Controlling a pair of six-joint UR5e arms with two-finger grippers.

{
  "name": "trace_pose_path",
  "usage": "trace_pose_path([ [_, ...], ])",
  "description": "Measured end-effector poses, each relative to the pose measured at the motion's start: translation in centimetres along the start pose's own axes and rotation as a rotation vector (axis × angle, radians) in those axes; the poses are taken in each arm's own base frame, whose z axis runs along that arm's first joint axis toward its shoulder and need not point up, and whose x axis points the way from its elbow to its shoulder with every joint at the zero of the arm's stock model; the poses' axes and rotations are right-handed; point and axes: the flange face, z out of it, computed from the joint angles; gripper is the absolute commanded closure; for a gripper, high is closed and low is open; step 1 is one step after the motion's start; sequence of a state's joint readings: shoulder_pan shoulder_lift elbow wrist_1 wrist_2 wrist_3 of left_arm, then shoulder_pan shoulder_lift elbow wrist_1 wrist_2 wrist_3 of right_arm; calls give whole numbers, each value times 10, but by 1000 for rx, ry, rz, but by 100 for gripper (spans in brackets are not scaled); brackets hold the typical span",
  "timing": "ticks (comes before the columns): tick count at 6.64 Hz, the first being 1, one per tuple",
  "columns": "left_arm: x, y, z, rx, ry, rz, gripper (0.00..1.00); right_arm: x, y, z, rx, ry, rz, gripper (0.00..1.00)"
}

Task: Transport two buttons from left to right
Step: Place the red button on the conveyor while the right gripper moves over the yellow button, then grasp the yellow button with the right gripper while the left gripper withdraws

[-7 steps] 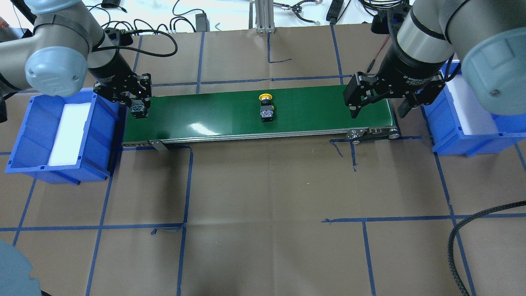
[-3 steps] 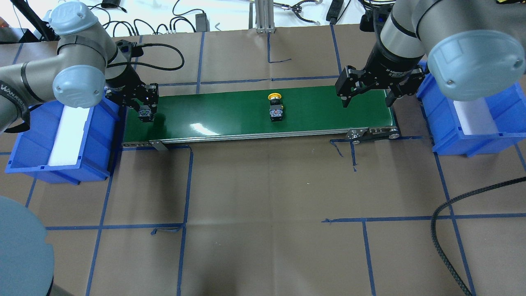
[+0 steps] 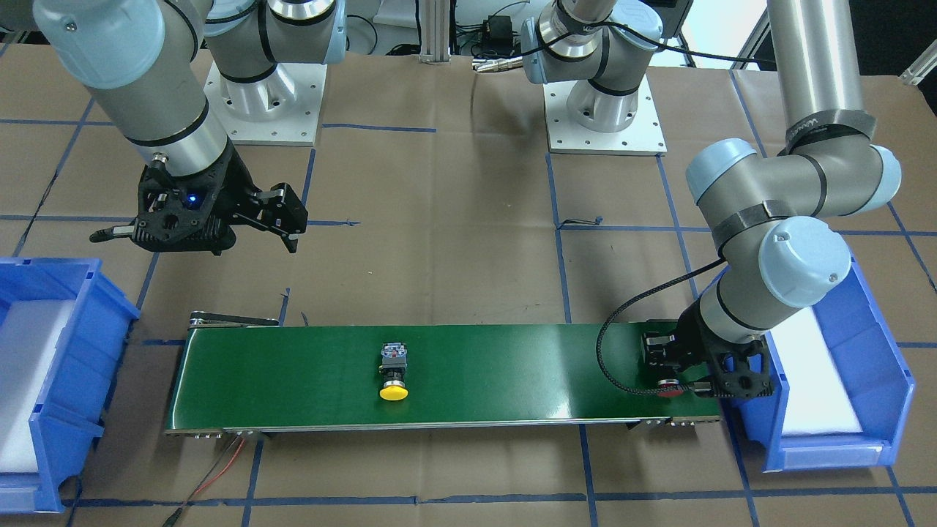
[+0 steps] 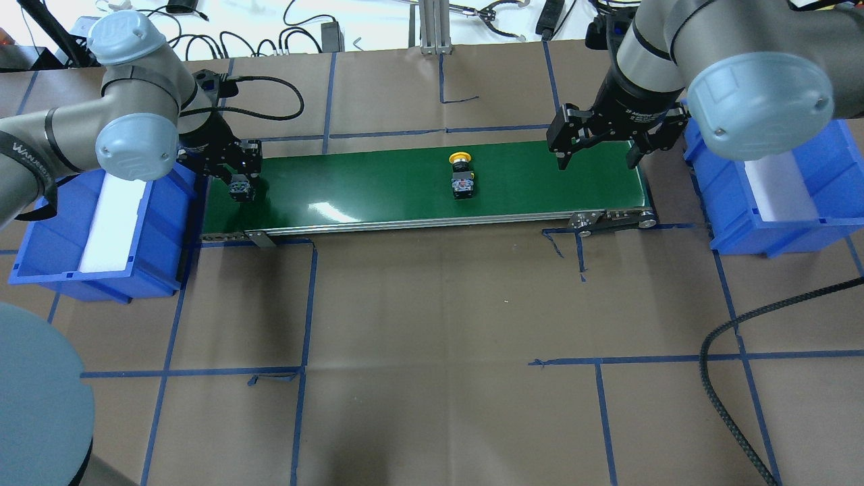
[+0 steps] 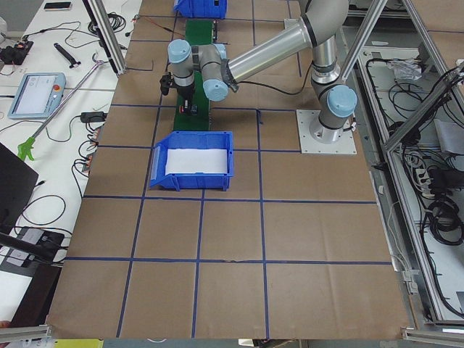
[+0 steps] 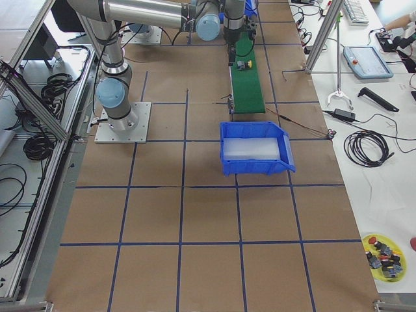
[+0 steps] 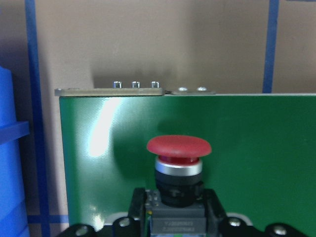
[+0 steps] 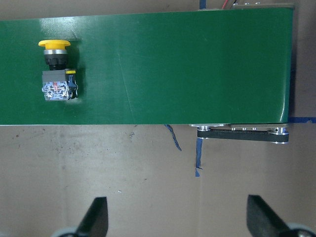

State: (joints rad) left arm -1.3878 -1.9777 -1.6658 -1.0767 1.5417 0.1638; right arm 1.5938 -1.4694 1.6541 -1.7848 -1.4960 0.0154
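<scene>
A green conveyor belt (image 4: 378, 179) crosses the table, with a left bin (image 4: 40, 233) just off one end and a right bin (image 4: 732, 226) just off the other. Above the belt's right end, the right gripper (image 4: 597, 158) hangs with fingers spread wide, holding nothing. At the belt's left end, the left gripper (image 4: 240, 183) pinches the red button (image 7: 178, 163) by its body. The yellow button (image 4: 462, 178) lies on its side at mid-belt.

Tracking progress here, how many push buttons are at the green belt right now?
2. The yellow button lies loose near the middle of the belt; the red button is in the left gripper at the belt's left end.
</scene>
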Motion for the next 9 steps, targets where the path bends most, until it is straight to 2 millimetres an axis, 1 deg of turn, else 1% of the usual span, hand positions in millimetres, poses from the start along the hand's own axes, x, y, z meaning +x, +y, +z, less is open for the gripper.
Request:
trace_pose_path([
  [1, -1, 0, 2, -4, 0, -4, 0, 0, -4, 5, 0, 0, 0, 0],
  [2, -1, 0, 1, -4, -1, -6, 0, 1, -8, 10, 2, 0, 0, 0],
  [3, -1, -1, -7, 3, -3, -7, 0, 1, -13, 15, 6, 0, 0, 0],
  [4, 1, 0, -23, 13, -5, -7, 0, 1, -18, 20, 12, -1, 0, 0],
  [5, 3, 7, -47, 21, -6, -7, 0, 1, -24, 26, 24, -8, 0, 0],
  [6, 9, 18, -72, 25, -6, -13, 0, 0, -31, 33, 39, -25, -2, 0],
  [8, 32, 49, -124, 10, 5, -62, 0, 0, -49, 58, 53, -46, -4, 0],
  [9, 49, 70, -152, -14, 8, -73, 0, 1, -58, 72, 56, -55, -5, 0],
])
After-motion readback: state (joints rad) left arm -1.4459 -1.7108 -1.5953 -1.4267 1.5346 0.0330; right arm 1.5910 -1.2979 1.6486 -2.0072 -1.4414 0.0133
